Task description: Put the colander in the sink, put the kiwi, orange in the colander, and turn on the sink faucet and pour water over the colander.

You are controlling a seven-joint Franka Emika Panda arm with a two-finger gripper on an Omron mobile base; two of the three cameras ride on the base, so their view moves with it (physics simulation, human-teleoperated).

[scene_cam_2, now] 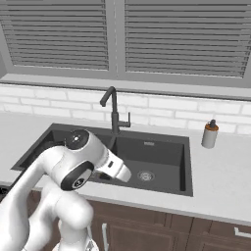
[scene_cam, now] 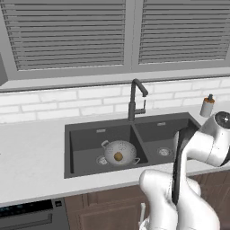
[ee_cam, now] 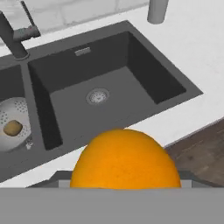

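The orange (ee_cam: 125,159) bulges large at the bottom of the hand view, and my gripper (ee_cam: 124,178) is shut on it, its fingertips hidden behind the fruit. It hangs over the counter's front edge, before the right basin of the dark sink (ee_cam: 131,83) (scene_cam: 85,137) (scene_cam_2: 164,149). In the left basin stands the silvery colander (scene_cam: 123,148) (ee_cam: 5,116) with the brown kiwi (scene_cam: 118,156) (ee_cam: 13,127) inside. The dark sink faucet (scene_cam: 133,101) (scene_cam_2: 114,113) (ee_cam: 12,37) rises behind the divider, its spout over the right basin.
A pale soap bottle (scene_cam: 207,107) (scene_cam_2: 210,134) (ee_cam: 157,9) stands on the white counter to the right of the sink. A white tiled wall and shuttered windows close off the back. Wooden cabinet fronts (ee_cam: 201,153) lie below the counter edge.
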